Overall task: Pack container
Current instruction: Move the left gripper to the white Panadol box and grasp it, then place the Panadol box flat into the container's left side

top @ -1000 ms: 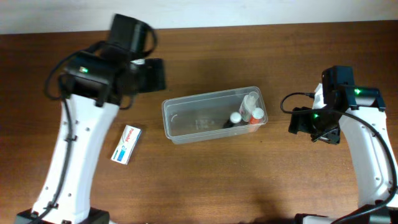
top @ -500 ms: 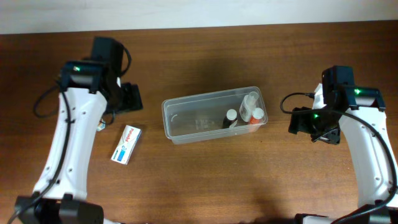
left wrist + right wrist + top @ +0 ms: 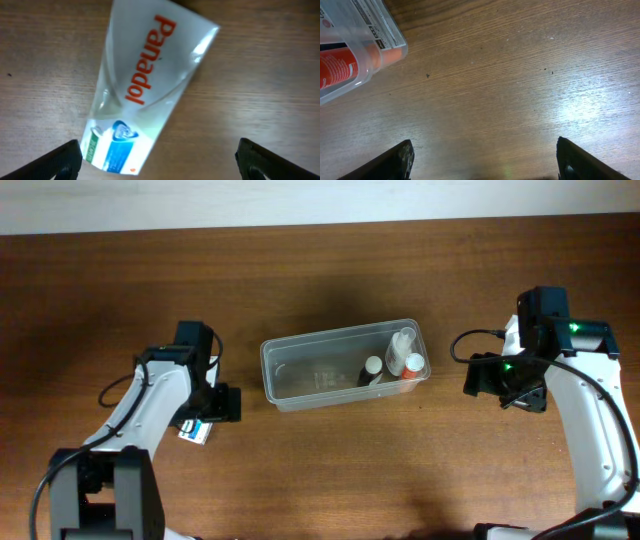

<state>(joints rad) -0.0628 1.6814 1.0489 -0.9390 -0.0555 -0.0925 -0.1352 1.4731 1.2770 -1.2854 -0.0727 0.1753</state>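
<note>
The clear plastic container (image 3: 300, 375) lies mid-table with small bottles (image 3: 405, 360) at its right end; its corner shows in the right wrist view (image 3: 355, 45). A white Panadol box (image 3: 145, 85) lies flat on the wood left of the container, mostly hidden under my left arm in the overhead view (image 3: 193, 432). My left gripper (image 3: 157, 162) is open right above the box, its fingers wide on either side of the box's lower end. My right gripper (image 3: 485, 160) is open and empty over bare wood right of the container.
The wooden table (image 3: 330, 470) ends at a pale wall along the far side. Both arm bases stand at the near corners.
My left arm has swung from the far left of the table down and toward me, coming low over the Panadol box. The right arm has not moved.
</note>
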